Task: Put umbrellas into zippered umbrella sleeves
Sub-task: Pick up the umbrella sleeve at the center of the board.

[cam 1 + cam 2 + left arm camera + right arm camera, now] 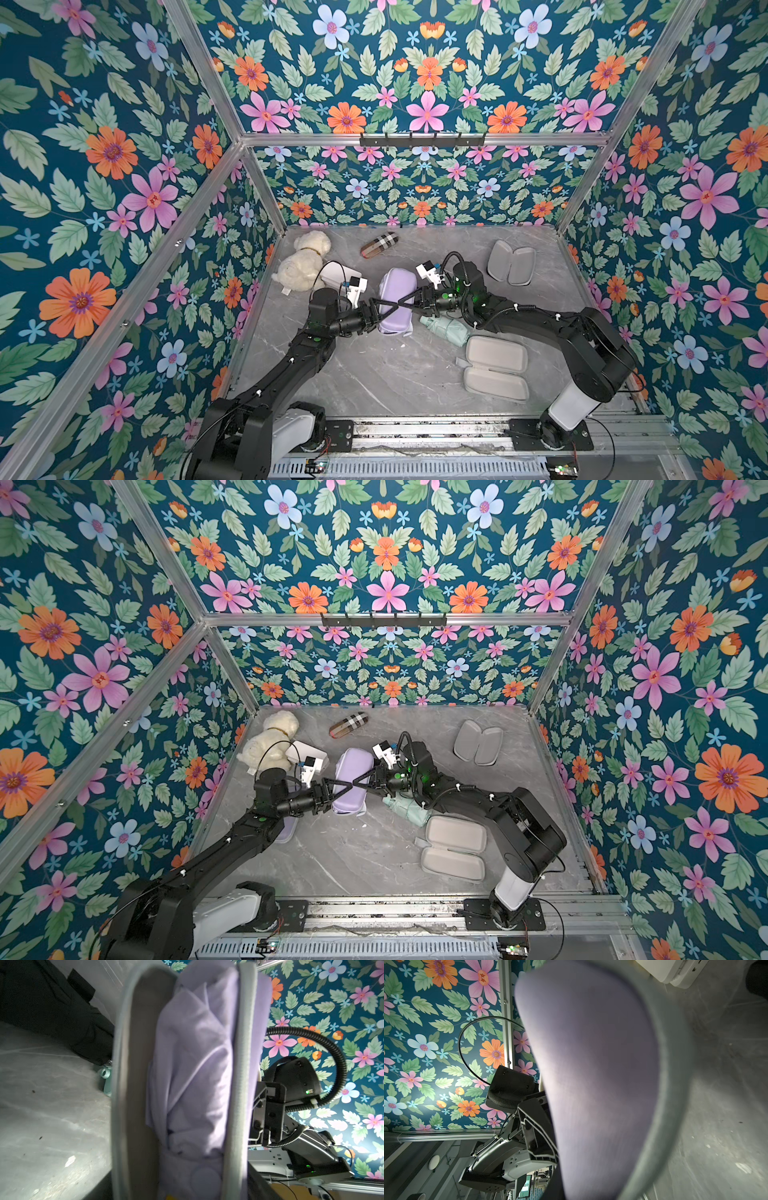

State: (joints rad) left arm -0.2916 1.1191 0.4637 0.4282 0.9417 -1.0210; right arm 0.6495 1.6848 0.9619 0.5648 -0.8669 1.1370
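At the left back edge of the table [374, 374] a plush dog [303, 262] and a white box [332, 274] hem in the left gripper [388, 309], which meets the right gripper [405, 302] over the lavender case [397, 282]. That case is ajar with a lavender umbrella [193, 1064] inside; the left gripper's fingers stand well open and the right's a little open, but whether they grip it, I cannot tell. Rightward a mint umbrella [446, 332] lies under the right arm [540, 320] beside the front open case [494, 370], the back open case [510, 262] sits near the right edge, and the table's front middle is open.
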